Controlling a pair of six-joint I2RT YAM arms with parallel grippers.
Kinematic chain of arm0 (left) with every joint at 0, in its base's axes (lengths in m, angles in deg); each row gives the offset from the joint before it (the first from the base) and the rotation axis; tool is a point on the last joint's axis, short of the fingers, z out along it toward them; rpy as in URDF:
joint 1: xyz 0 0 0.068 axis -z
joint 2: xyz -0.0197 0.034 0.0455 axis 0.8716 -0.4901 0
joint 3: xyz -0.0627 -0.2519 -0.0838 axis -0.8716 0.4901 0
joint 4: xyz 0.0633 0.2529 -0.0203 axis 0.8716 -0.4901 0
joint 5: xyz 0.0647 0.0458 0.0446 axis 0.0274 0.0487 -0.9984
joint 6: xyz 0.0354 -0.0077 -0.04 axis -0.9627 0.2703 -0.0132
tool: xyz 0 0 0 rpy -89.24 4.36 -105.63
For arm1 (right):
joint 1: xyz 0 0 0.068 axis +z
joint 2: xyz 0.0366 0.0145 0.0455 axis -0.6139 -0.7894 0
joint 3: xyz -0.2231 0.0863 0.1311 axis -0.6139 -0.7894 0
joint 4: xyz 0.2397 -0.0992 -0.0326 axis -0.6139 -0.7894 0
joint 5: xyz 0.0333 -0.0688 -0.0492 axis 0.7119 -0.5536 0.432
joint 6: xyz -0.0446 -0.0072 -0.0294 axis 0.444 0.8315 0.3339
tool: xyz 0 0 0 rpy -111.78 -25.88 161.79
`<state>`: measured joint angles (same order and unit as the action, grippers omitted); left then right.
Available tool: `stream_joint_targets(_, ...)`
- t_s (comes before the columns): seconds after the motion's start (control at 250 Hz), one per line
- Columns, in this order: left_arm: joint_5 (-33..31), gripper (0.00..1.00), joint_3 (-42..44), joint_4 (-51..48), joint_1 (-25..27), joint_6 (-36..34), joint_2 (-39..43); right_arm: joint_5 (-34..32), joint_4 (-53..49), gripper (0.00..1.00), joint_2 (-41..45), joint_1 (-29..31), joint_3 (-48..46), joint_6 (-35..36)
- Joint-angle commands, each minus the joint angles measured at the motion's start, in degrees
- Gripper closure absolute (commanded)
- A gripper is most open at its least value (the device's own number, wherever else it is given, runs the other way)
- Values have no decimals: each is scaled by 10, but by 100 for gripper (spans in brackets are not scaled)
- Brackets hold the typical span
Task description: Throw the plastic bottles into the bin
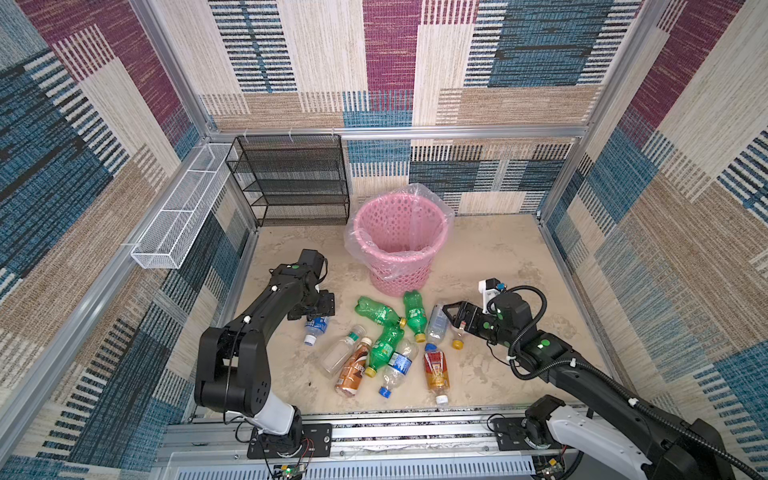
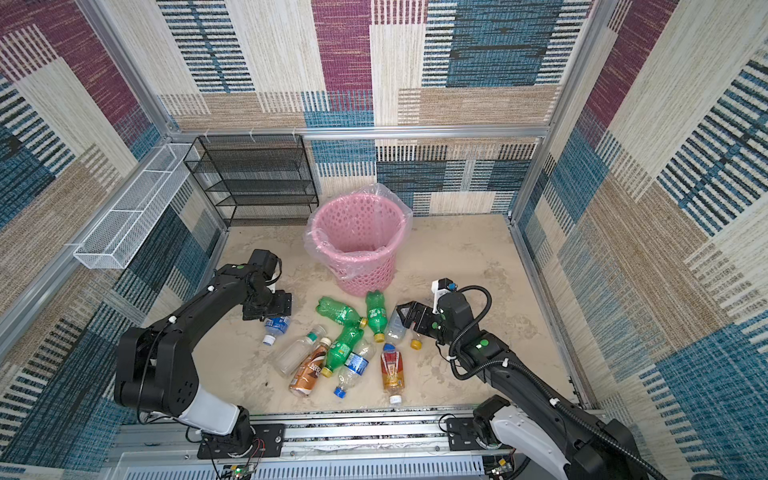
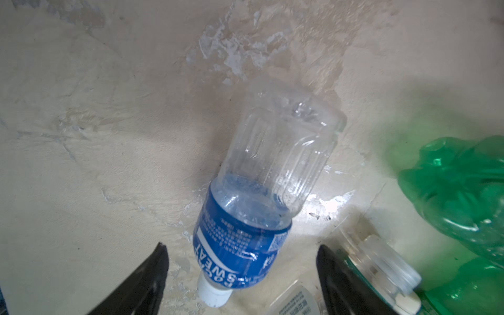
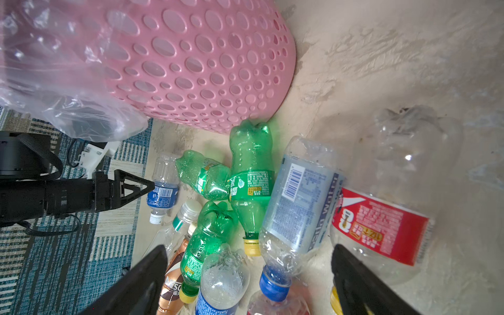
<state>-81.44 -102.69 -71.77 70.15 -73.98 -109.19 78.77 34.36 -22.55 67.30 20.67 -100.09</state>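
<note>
Left wrist view shows the left gripper (image 3: 242, 245) with its two black fingers spread wide above a blue-labelled bottle (image 3: 261, 196). The bottle is clear with a white cap, and it lies on the beige floor (image 3: 81, 136) with neither finger touching it. In both top views it lies left of centre, a little apart from the heap, with its cap toward the lower edge of the frame.

The bin (image 1: 401, 276), pink and perforated with a clear bag liner, stands upright at the middle of the frame. The other plastic bottles (image 1: 384, 349) lie in a loose heap just below it, all on the floor. One green bottle (image 1: 415, 311) has its base right against the bin's foot. A brown bottle (image 1: 353, 368) and an orange-labelled bottle (image 1: 436, 370) lie nearest the lower edge.

At centre right, the right gripper (image 1: 453, 316) also has its fingers parted and grips nothing. In the right wrist view a pale-labelled bottle (image 4: 300, 201) with a blue cap lies between them, and a red-labelled bottle (image 4: 381, 226) lies just beside one finger.
</note>
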Motion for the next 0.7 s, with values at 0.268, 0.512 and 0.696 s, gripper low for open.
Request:
stream_joint_targets(0.268, 12, 17, -15, -20, -1, -34, -53, 14, 55, 7, 4, 0, -21, -13)
stream_joint_targets(0.512, 17, 22, -20, -23, -1, -39, -70, 20, 70, 7, -15, 0, -19, -10)
stream_joint_targets(0.696, 18, 26, -24, -30, -1, -41, -82, 22, 75, 7, -24, 0, -20, -8)
